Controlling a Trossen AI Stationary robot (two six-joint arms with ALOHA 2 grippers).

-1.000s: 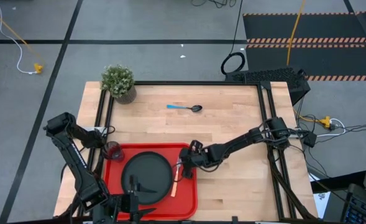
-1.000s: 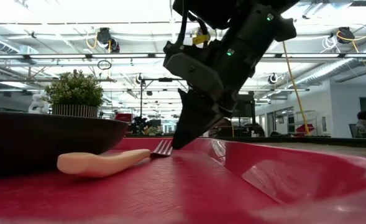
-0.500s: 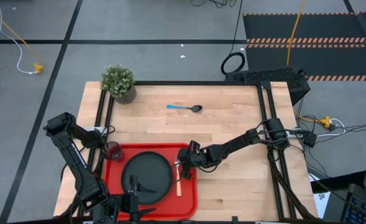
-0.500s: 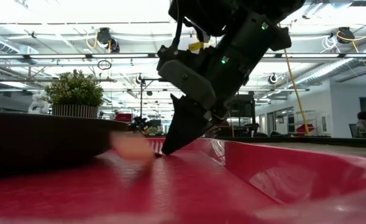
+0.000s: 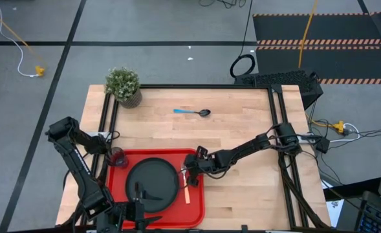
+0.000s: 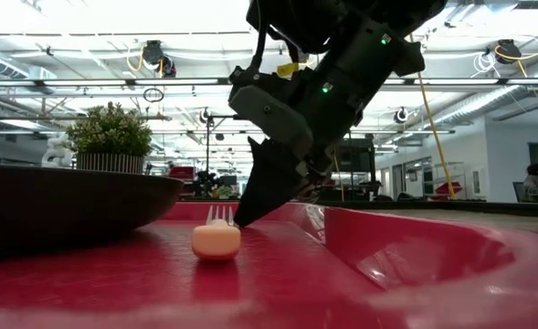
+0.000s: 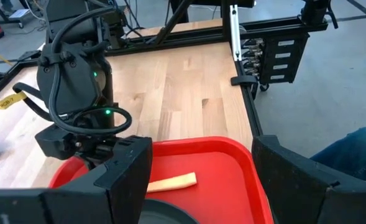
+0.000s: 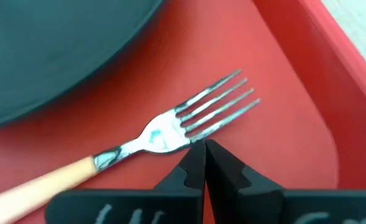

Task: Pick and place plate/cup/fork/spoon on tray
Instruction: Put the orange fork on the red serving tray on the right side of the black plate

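Right gripper (image 8: 204,163) is sitting with fingers pressed together, holding nothing, tips beside the fork (image 8: 170,134) lying free on the tray (image 5: 195,207). Plate (image 5: 152,182) and cup (image 5: 118,156) are on it too; spoon (image 5: 193,112) is waiting on the table (image 5: 242,123). Left gripper (image 7: 201,168) is hanging open over the tray.

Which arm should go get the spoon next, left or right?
Right, probably. The right gripper sits shut over the tray by the fork, holding nothing. The spoon lies on bare table straight beyond it. The left gripper waits at the tray's near edge, farther off.
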